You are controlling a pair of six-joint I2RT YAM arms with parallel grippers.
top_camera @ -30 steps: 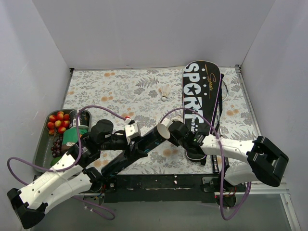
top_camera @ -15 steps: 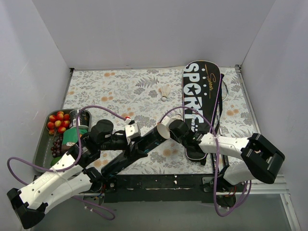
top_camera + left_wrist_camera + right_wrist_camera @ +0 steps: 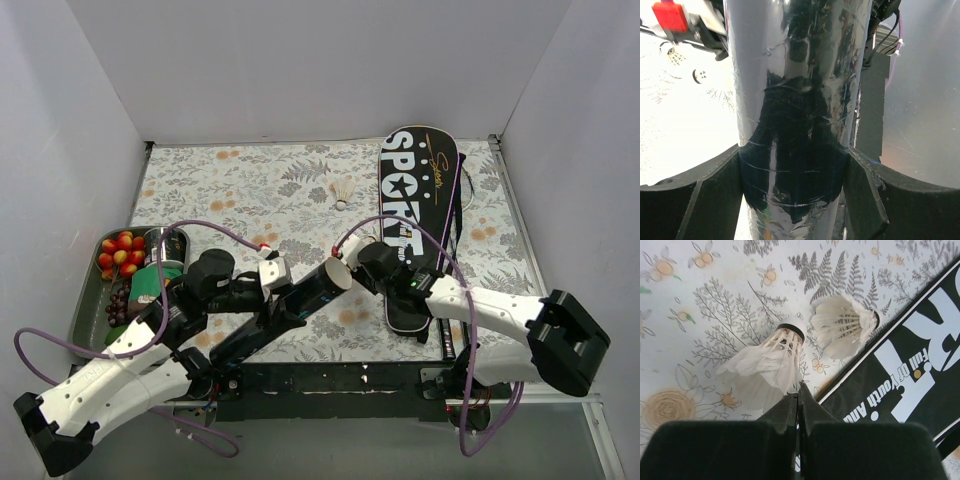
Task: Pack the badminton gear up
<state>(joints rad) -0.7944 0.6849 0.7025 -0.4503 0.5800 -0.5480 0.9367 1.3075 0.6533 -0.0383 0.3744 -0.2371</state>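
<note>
Loading shuttlecocks: the right gripper (image 3: 798, 392), jaws pinched together, holds a white shuttlecock (image 3: 765, 371) by its feathers beside the racket bag (image 3: 900, 375). The left gripper (image 3: 792, 156), jaws wide, clamps the tilted shuttle tube (image 3: 800, 75). Next, likely, feed it into the tube's mouth

Shuttle tube (image 3: 800, 125) cut off top and bottom, racket bag (image 3: 910, 370) cropped at right, tray (image 3: 84, 300) partly behind left arm (image 3: 120, 380)
</note>
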